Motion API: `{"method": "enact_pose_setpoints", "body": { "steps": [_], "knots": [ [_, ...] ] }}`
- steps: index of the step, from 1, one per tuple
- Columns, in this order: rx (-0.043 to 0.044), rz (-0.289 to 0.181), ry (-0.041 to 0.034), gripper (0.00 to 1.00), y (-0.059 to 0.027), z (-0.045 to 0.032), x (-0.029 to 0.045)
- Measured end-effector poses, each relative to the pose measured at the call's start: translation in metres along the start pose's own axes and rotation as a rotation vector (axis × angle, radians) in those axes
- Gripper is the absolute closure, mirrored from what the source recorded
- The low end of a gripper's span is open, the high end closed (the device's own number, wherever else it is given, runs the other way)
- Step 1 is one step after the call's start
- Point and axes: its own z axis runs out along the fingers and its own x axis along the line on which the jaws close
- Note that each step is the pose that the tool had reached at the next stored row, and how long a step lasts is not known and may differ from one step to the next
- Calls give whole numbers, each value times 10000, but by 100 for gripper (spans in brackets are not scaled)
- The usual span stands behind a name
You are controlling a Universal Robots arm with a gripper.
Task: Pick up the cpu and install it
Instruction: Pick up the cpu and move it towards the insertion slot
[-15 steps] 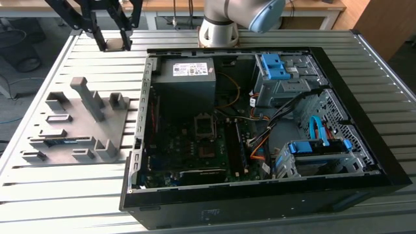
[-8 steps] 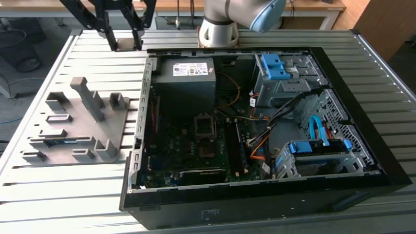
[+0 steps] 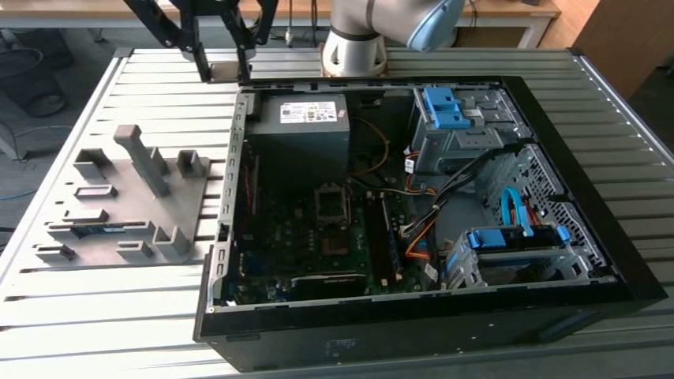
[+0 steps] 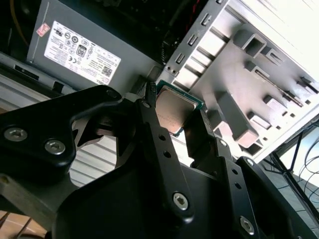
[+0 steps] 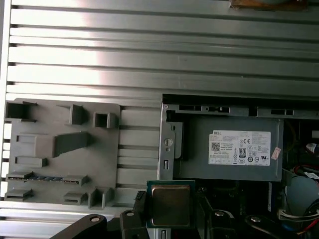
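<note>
Black two-finger gripper [image 3: 223, 69], clenched on the cpu [image 3: 224, 73], hangs over the ribbed aluminium table [image 3: 106, 316], near the far corner of the open black computer case [image 3: 632, 276] on the exterior view's left. Item held: small flat square chip, pale metal lid that reads bronze-tinted in both wrist views, rimmed by a thin dark-green board edge [image 5: 170, 204]. Grip: one finger on each of two opposite edges, lid facing the cameras in both wrist views [image 4: 172, 114]. Position: raised off the table, beside the large grey metal power-supply box [image 3: 305, 130], well apart from the dark square socket frame [image 3: 331, 207] on the green motherboard, and apart from the grey plastic fixture plate with upright blocks [image 3: 132, 201]. A thin blue-green memory stick [image 3: 100, 229] lies in a slot of that plate. Hidden or unclear: the two gripped edges of the chip are covered by the fingers [image 4: 149, 124]; its nearest edge is cut off by the frame in the first wrist view; its underside cannot be seen; in the exterior view it shows as a small pale patch between the fingers, and the gripper's upper body is cut off by the frame.
</note>
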Motion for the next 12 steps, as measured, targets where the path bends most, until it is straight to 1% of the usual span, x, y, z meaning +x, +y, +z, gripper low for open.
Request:
{"method": "enact_pose_setpoints", "body": {
  "steps": [7, 12],
  "knots": [
    [0, -1, 8, 53, -6, 1, -202],
    [0, 0, 11, 53, -10, 1, -326]
  ]
}}
